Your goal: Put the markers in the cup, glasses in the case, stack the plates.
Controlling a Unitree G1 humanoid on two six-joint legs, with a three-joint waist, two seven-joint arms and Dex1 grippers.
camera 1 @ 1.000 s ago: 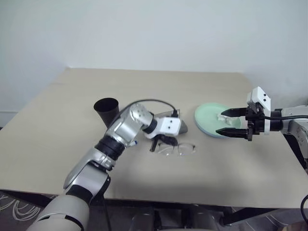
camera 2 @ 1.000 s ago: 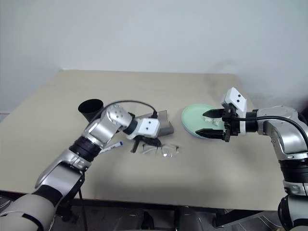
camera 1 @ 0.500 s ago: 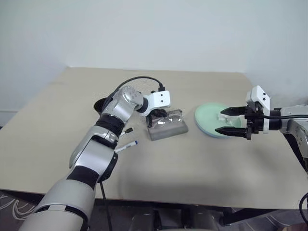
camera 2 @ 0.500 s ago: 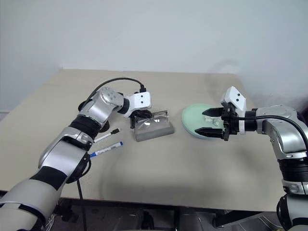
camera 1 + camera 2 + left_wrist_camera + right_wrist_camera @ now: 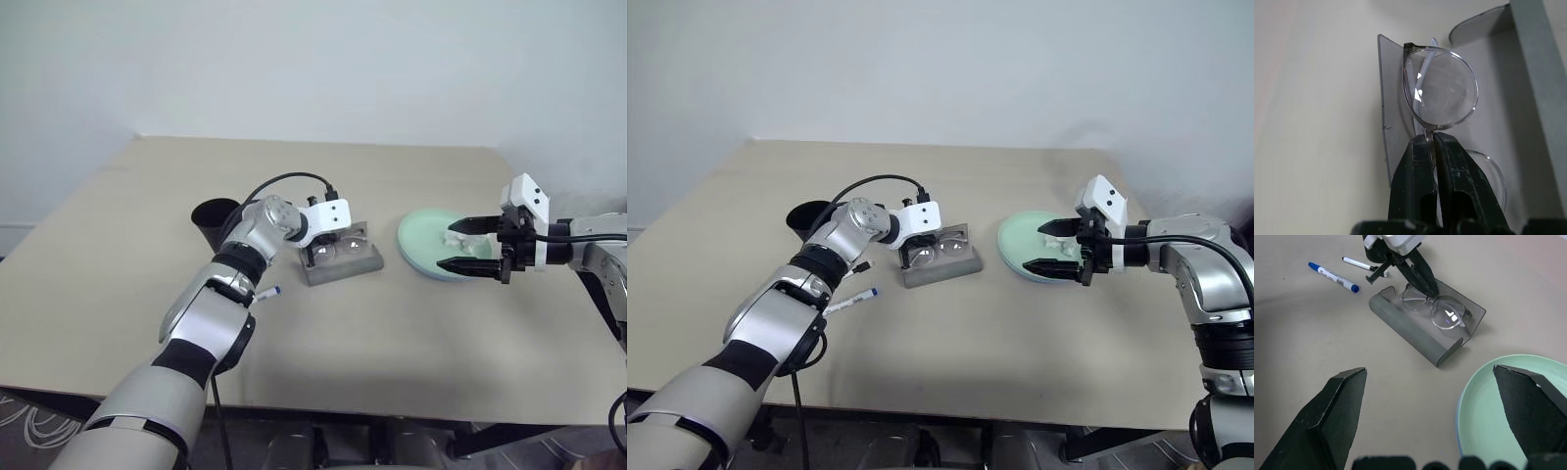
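The left hand point(image 5: 1432, 139) has carried the glasses point(image 5: 1437, 308) off the counter point(image 5: 392, 333) and now holds them, pinched shut at the bridge, inside the open case point(image 5: 343, 262). The right hand point(image 5: 472, 246) has not moved, its jaws spread wide and empty over the mint plate point(image 5: 426, 245). Judging by this, the glasses only need releasing; both markers point(image 5: 1332, 277) still lie beside the cup point(image 5: 216, 220)

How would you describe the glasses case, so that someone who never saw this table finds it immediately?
Near the middle of the beige table, between the black cup and the mint green plate, lies the grey glasses case. It is the only box-shaped thing, lying open with clear glasses over it, pinched by the left gripper.
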